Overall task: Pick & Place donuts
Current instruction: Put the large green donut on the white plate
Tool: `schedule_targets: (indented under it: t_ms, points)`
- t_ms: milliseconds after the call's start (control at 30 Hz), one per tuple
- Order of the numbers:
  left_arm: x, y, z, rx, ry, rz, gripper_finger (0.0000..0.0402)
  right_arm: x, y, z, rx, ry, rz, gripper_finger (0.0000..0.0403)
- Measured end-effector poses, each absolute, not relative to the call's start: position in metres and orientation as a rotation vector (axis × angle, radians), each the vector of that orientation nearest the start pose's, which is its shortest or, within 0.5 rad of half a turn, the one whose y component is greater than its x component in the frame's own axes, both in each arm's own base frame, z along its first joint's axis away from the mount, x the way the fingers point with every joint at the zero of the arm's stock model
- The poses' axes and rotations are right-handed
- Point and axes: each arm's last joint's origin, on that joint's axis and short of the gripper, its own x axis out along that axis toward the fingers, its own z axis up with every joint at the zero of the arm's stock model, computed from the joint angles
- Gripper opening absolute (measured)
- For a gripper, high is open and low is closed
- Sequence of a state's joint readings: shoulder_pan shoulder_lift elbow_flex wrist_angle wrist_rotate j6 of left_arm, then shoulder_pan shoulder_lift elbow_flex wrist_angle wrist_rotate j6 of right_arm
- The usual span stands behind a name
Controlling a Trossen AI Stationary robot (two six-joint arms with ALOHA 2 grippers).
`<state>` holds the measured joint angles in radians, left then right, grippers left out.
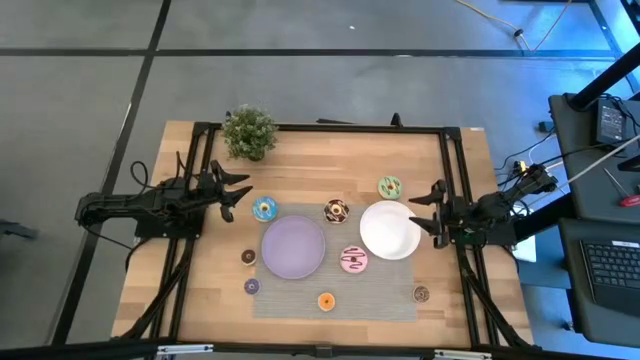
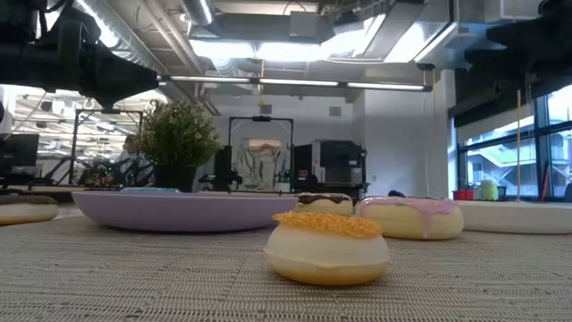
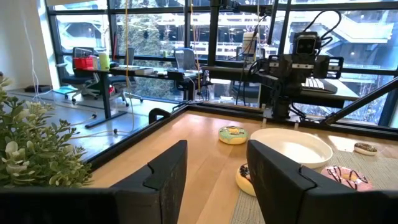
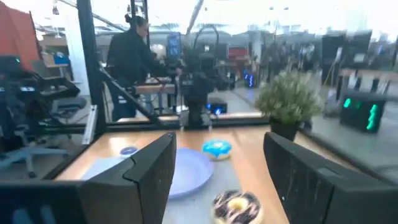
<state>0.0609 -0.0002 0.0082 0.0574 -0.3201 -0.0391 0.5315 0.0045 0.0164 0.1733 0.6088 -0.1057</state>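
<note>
Toy donuts lie flat on the table in the high view: blue (image 1: pixel 265 209), chocolate (image 1: pixel 337 211), green (image 1: pixel 389 187), pink (image 1: pixel 353 260), and minis orange (image 1: pixel 326 301), purple (image 1: pixel 252 286) and brown (image 1: pixel 248 256), (image 1: pixel 421 294). My left gripper (image 1: pixel 238 195) hovers open at the table's left, just left of the blue donut. My right gripper (image 1: pixel 420 212) hovers open over the right rim of the white plate (image 1: pixel 389 229). The left wrist view shows the green donut (image 3: pixel 232 134) ahead of the open left gripper (image 3: pixel 214 180). The right wrist view shows the blue donut (image 4: pixel 217 149) and chocolate donut (image 4: pixel 236 206) beyond the open right gripper (image 4: pixel 217 180).
A lilac plate (image 1: pixel 293 247) sits on the grey mat (image 1: pixel 380 300) at the middle, with the white plate to its right. A potted plant (image 1: pixel 249 131) stands at the far left. A dark frame (image 1: pixel 330 127) edges the table. A person (image 4: pixel 134 50) stands beyond the table.
</note>
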Motion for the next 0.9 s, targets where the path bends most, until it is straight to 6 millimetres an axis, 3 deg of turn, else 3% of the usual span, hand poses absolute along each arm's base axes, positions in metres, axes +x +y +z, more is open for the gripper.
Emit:
schedule_targets:
  t_ms: [133,367,467,533,733,900]
  points:
    - [0.095,0.015,0.172,-0.047,-0.073,0.38,0.0162,0.085,0.027,0.19,0.034,-0.156,-0.191,0.0243]
    - [0.095,0.015,0.172,-0.047,-0.073,0.38,0.0163,0.087,0.025,0.179,0.171,-0.129,-0.299,0.0243]
    - [0.095,0.015,0.172,-0.047,-0.073,0.379,0.0161,0.085,0.019,0.183,0.314,-0.198,-0.458,0.0243]
    - [0.095,0.015,0.172,-0.047,-0.073,0.379,0.0162,0.082,0.014,0.191,0.409,-0.268,-0.557,0.0243]
    - [0.095,0.015,0.172,-0.047,-0.073,0.379,0.0163,0.079,0.006,0.231,0.394,-0.314,-0.606,0.0243]
    - [0.095,0.015,0.172,-0.056,-0.075,0.383,0.0161,0.084,0.003,0.268,0.395,-0.246,-0.684,0.0243]
